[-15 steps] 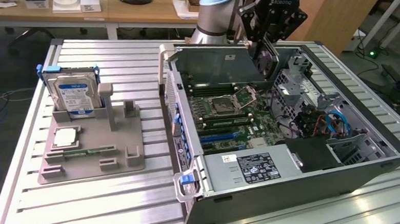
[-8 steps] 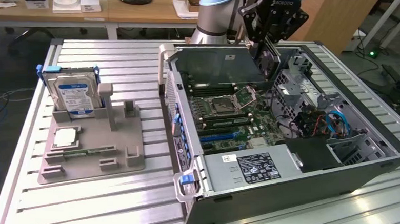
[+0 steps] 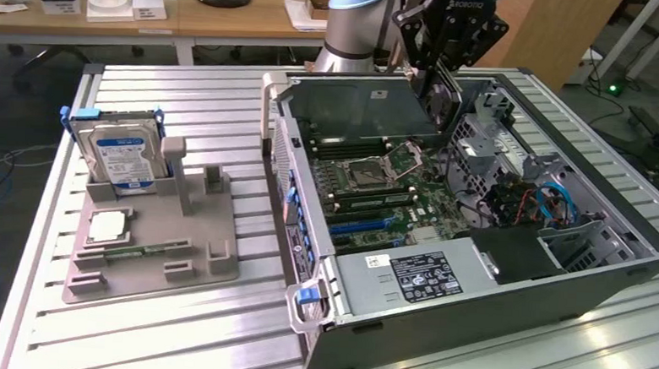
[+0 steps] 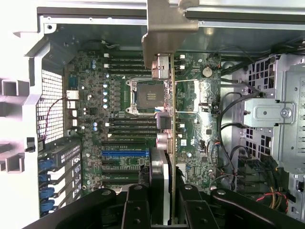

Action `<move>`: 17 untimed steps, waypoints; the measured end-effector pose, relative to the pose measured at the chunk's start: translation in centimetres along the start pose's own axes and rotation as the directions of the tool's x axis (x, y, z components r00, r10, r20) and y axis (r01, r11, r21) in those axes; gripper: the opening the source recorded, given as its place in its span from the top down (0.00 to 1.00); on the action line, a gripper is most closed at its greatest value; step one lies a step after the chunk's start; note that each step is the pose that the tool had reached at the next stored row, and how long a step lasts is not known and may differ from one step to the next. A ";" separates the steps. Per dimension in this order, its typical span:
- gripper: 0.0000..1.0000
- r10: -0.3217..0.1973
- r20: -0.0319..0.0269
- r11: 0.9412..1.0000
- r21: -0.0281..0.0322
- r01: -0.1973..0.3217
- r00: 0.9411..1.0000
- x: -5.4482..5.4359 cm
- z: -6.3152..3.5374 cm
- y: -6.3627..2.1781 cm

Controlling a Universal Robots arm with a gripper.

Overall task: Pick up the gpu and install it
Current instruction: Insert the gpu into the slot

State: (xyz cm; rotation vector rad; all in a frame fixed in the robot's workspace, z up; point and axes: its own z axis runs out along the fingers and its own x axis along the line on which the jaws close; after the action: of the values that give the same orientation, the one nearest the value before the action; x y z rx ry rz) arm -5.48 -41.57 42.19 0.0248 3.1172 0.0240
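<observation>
Fingers (image 4: pixel 137 210) pinch the gpu (image 4: pixel 164 121) edge-on between them — above the motherboard (image 4: pixel 90 95).

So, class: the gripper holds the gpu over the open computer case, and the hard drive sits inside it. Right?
No: the exterior view shows the hard drive standing in the grey holder beside the case. The gripper holds the gpu above it.
</observation>
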 end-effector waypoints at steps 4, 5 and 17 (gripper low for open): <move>0.72 -0.001 0.000 1.000 0.000 0.001 1.000 0.0 0.00 0.00; 0.72 -0.004 0.000 1.000 0.000 0.004 1.000 0.0 0.00 0.00; 0.72 -0.089 -0.001 0.996 -0.003 0.089 0.996 0.0 0.00 -0.05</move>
State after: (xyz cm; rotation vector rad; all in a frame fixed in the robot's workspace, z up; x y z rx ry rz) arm -5.48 -41.62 42.19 -0.1143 3.1159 0.0269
